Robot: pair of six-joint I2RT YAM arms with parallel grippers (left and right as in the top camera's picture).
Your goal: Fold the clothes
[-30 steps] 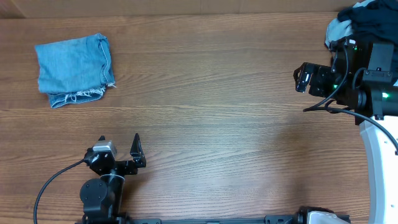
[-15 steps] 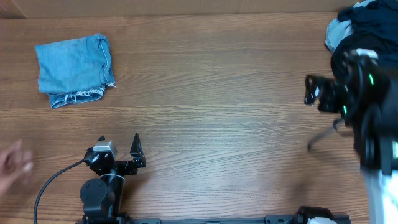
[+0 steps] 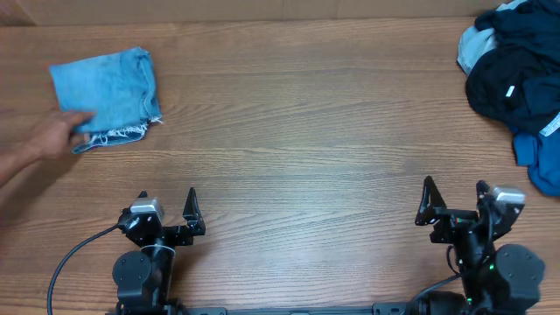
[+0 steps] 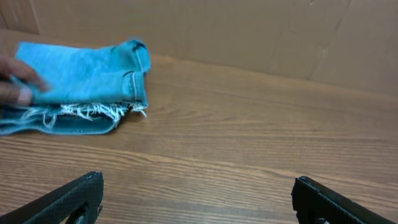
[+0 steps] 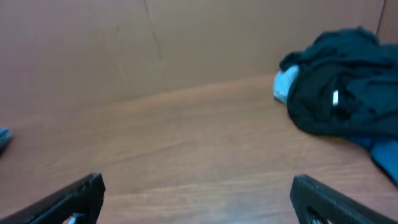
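Folded light blue denim jeans (image 3: 105,96) with a frayed hem lie at the table's far left; the left wrist view shows these jeans (image 4: 81,81) too. A person's hand (image 3: 52,136) rests on their near left edge, and that hand (image 4: 15,81) also shows in the left wrist view. A heap of black and dark blue clothes (image 3: 516,83) sits at the far right corner, seen as a clothes heap (image 5: 342,87) in the right wrist view. My left gripper (image 3: 166,208) and right gripper (image 3: 453,199) stand open near the front edge, both with nothing between their fingers.
A brown cardboard wall (image 4: 261,31) runs along the back of the wooden table (image 3: 297,131). A black cable (image 3: 74,254) loops from the left arm's base at the front left.
The right arm has swung back from the clothes heap to the front edge. A hand has come in from the left onto the folded jeans.
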